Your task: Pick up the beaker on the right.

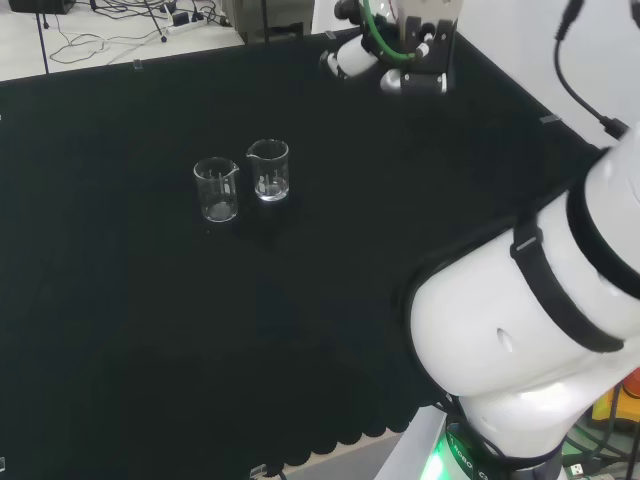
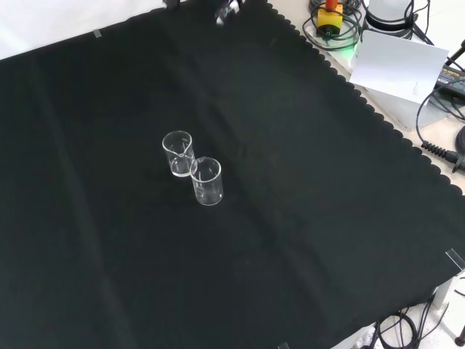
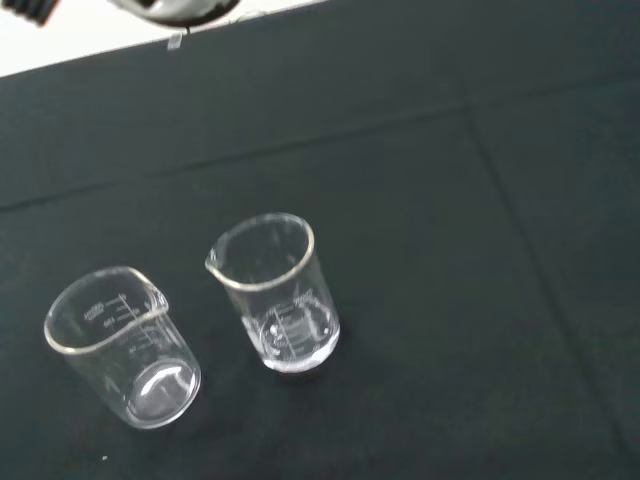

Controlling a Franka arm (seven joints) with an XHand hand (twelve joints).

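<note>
Two beakers, right one (image 1: 269, 170) and left one (image 1: 216, 190) in the head view, stand just beside each other, with a small gap between them; bare cloth (image 1: 120, 330) all round them.

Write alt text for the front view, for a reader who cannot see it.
Two clear glass beakers, one with a little clear liquid in it, stand upright side by side near the middle of a black cloth, one up and to the left of the other, so close that they look to touch. Cables and equipment lie beyond the cloth's scalloped edge at upper right.
</note>
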